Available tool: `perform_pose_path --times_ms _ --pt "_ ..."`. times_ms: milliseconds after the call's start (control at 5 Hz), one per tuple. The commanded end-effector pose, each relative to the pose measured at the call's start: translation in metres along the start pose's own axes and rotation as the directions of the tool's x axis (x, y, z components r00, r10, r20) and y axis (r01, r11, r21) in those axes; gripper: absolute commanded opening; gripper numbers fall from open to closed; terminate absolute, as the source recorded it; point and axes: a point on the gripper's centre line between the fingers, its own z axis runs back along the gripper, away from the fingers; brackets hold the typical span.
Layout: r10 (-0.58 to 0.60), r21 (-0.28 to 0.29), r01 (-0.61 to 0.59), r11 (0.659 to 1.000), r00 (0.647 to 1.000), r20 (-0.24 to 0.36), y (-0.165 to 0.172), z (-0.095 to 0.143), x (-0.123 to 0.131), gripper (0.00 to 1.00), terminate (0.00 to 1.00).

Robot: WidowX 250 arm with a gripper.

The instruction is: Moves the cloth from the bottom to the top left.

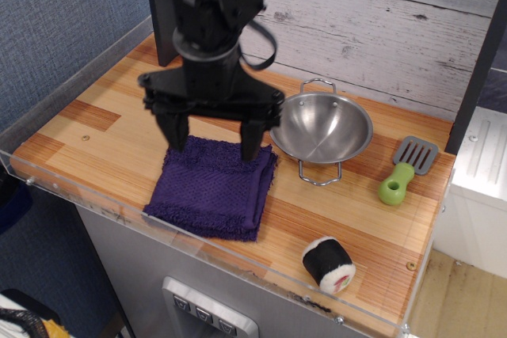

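Note:
The dark purple folded cloth [212, 190] lies flat on the wooden counter near its front edge, left of the steel bowl [320, 126]. My black gripper [214, 138] hangs open directly over the cloth's far edge. Its left fingertip is at the cloth's back left corner and its right fingertip is over the cloth's back right part. The fingers hold nothing. Whether the tips touch the cloth cannot be told.
A green-handled grey spatula [405, 169] lies right of the bowl. A sushi roll toy [327, 263] sits near the front right edge. A dark post [163, 17] stands at the back left. A clear acrylic rim [71, 77] borders the counter's left and front.

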Motion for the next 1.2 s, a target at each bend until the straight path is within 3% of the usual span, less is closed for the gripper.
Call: perform_pose_path --times_ms 0,600,1000 --pt "-0.032 0.003 0.032 0.999 0.999 -0.036 0.01 -0.031 0.001 1.0 0.0" --pt "-0.071 -0.014 0.071 0.997 0.996 -0.048 0.002 -0.061 0.0 1.0 0.0" --pt "-0.07 -0.003 0.07 0.998 0.996 -0.056 0.007 -0.066 0.005 1.0 0.0"
